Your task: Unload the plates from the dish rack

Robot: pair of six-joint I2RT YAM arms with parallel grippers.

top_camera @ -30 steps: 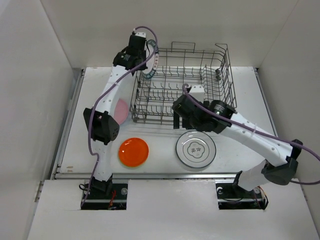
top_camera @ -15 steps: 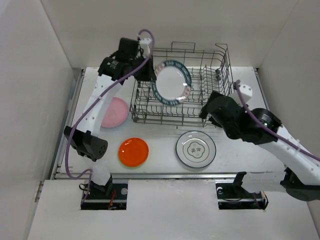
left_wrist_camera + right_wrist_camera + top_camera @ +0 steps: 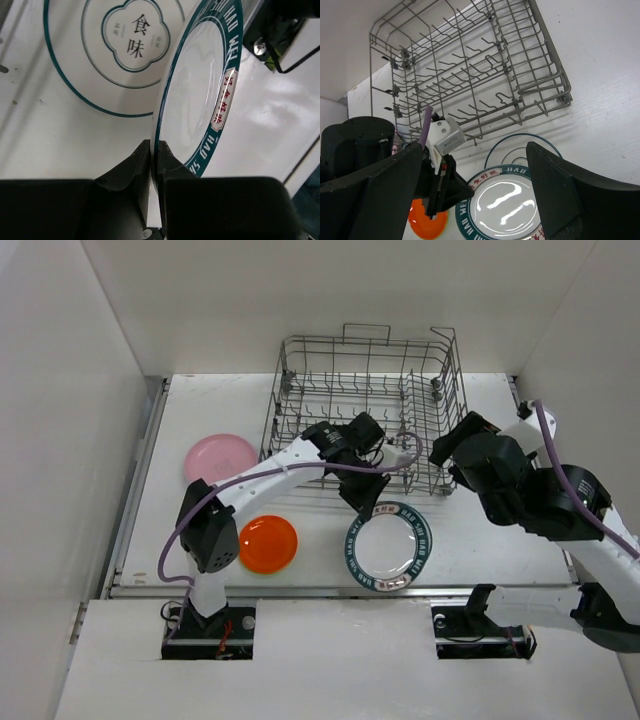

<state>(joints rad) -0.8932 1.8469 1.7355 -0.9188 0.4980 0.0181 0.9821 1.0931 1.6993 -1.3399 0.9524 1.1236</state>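
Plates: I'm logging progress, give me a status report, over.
Left gripper shut on green-rimmed plate, over white plate. Right gripper open, empty. Rack shows no plates. Pink plate, orange plate on table.

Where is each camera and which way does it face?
Top: above and behind the bases, looking down on rack, table, left arm and right arm.
Left wrist: on the left arm, looking along the left tool, shut on the green-rimmed plate, over a flower-marked plate.
Right wrist: on the right arm, looking past the open right tool at the rack.
All show the green-rimmed plate.
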